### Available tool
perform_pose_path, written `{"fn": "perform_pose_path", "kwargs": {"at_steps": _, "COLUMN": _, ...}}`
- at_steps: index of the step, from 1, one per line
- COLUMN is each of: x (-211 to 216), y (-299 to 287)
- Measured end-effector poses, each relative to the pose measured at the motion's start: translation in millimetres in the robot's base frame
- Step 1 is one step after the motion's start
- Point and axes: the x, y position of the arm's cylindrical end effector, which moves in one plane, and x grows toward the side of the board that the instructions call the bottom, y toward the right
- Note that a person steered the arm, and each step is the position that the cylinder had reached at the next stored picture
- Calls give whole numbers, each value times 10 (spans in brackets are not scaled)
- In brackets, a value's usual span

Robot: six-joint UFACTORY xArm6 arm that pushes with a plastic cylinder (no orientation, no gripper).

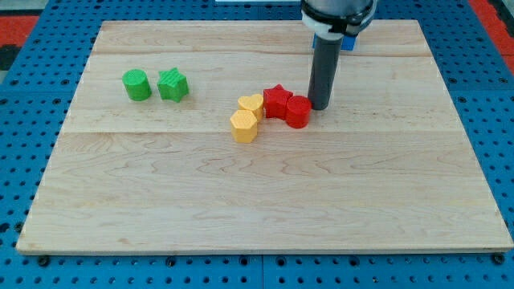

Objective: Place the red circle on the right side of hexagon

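Note:
The red circle [298, 111] lies near the board's middle, touching the red star [276, 101] on its left. The yellow hexagon [244, 126] sits lower left of them, with a yellow heart [251, 105] just above it, touching the star. My tip [320, 107] stands right beside the red circle, on its upper right, touching or nearly touching it. The red circle is to the right of the hexagon and slightly higher, about a block's width away.
A green circle [136, 84] and a green star [173, 85] sit side by side at the view's upper left. The wooden board [265, 201] lies on a blue pegboard [24, 120]. The arm's body hangs over the board's top edge.

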Motion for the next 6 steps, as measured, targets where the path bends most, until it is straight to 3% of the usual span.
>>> {"fn": "perform_pose_path", "kwargs": {"at_steps": 2, "x": 165, "y": 62}}
{"fn": "perform_pose_path", "kwargs": {"at_steps": 4, "x": 250, "y": -312}}
{"fn": "perform_pose_path", "kwargs": {"at_steps": 5, "x": 890, "y": -30}}
{"fn": "perform_pose_path", "kwargs": {"at_steps": 6, "x": 1363, "y": -683}}
